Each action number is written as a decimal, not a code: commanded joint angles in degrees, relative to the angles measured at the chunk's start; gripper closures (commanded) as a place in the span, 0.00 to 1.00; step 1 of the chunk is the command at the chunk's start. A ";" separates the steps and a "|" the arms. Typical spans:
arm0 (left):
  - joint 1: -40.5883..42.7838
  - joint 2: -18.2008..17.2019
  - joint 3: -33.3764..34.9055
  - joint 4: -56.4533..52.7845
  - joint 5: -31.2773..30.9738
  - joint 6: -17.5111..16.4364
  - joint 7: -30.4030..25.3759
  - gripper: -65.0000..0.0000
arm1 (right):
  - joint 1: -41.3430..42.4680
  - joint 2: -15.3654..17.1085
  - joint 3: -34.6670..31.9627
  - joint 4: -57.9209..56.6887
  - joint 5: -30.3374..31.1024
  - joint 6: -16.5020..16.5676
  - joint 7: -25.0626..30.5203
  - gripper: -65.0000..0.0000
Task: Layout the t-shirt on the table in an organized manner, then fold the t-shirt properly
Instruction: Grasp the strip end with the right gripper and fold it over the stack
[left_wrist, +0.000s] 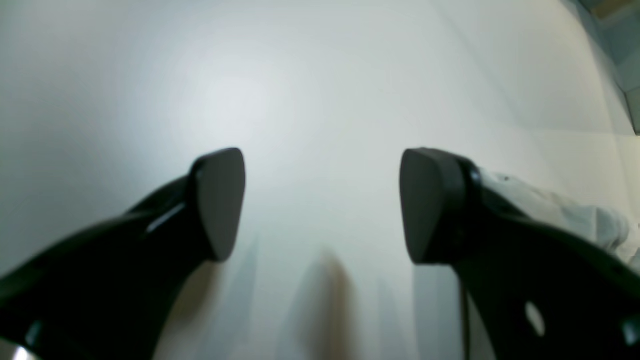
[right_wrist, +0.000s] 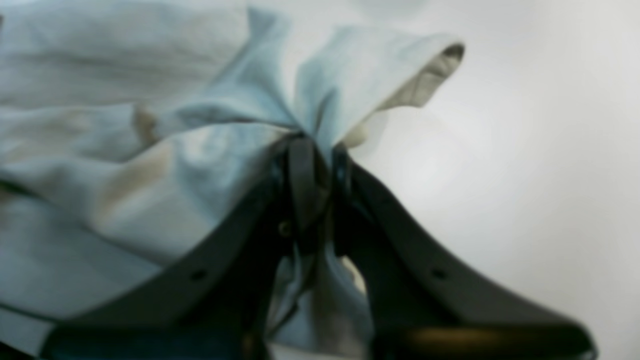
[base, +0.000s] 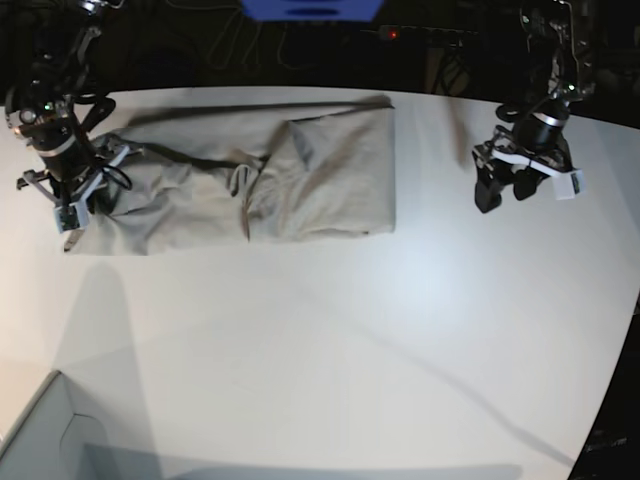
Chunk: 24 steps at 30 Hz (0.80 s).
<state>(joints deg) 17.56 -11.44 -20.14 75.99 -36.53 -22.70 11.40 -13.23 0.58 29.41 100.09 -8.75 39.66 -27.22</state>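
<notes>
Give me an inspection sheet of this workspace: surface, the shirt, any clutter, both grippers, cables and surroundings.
Surface: white table, curved edge on one side, mostly bare.
Job's things: t-shirt lies crumpled and partly folded over itself along the far side, not yet spread flat.
Clutter: pale box corner at the near edge.
Grippers: right gripper shut on a bunched fold of the t-shirt's edge; left gripper open above bare table, holding nothing, apart from the shirt.
Cables: dark wiring behind the table, details unclear.
Surroundings: dark background, blue object beyond the far edge.
</notes>
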 joint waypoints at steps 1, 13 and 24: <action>-0.11 -0.65 -0.21 0.81 -0.70 -0.73 -1.42 0.28 | -0.79 -0.10 -1.14 2.90 1.06 0.34 1.51 1.00; 1.12 -0.65 -0.21 0.81 -0.70 -0.73 -1.42 0.28 | -7.64 -5.11 -24.97 12.57 -5.44 0.34 1.42 1.00; 3.49 -0.65 -0.21 1.07 -0.78 -0.73 -1.42 0.28 | -2.72 -9.06 -41.06 7.20 -15.29 0.34 1.42 1.00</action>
<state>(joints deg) 20.95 -11.55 -20.14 76.03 -36.58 -22.74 11.31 -16.43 -7.99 -11.57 106.04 -24.67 39.75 -27.20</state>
